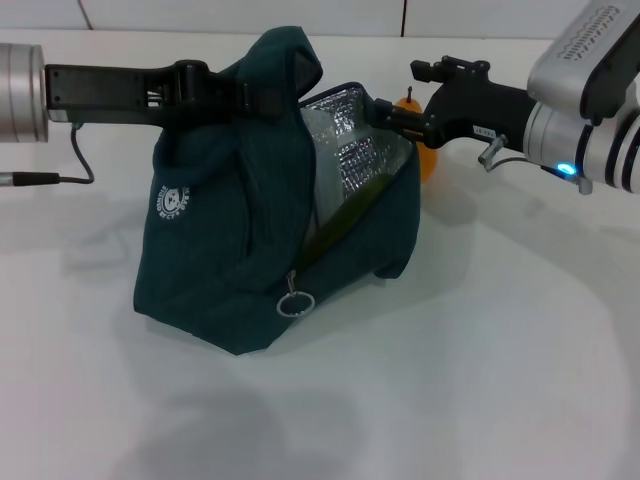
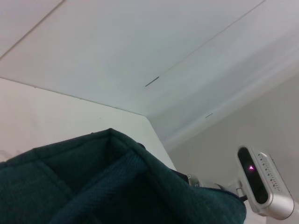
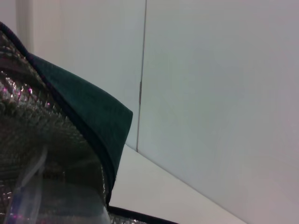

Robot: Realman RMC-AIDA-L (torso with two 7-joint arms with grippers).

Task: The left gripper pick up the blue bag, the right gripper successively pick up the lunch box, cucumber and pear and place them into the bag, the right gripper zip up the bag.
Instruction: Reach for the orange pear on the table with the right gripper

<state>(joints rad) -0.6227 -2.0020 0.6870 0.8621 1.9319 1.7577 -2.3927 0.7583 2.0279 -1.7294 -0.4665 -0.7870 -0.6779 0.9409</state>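
at the bag's upper left edge, head view, the left end effector [image 1: 262,92] is buried in the dark teal fabric, pinching the top of the blue bag [image 1: 215,250] and holding it up; fingertips themselves hidden by cloth. bag is dark teal-blue, slumped on the white counter [image 1: 500,380], small white logo [image 1: 171,200] on its left face, metal ring zipper pull [image 1: 296,303] hanging low at the front, mouth open toward the right showing silver foil lining [image 1: 350,150]. a dark green strip inside the opening along the lower edge looks like the cucumber [image 1: 352,208], lying slanted in the bag. right wrist view shows foil and something clear and plastic-like inside, can't tell what.

right end effector [image 1: 385,113] sits at the bag's upper right rim, tips touching or just at the foil edge; can't tell if its fingers are spread or pressed. orange-yellow pear [image 1: 424,150] is just behind and below that end effector, outside the bag, beside its right wall, mostly hidden by the black claw, dark stem poking up. blue light on the right arm.

left wrist view: teal fabric fills the lower part, right arm's silver housing [image 2: 260,182] beyond it. a black cable [image 1: 60,172] runs on the counter by the left arm. white wall panels behind.
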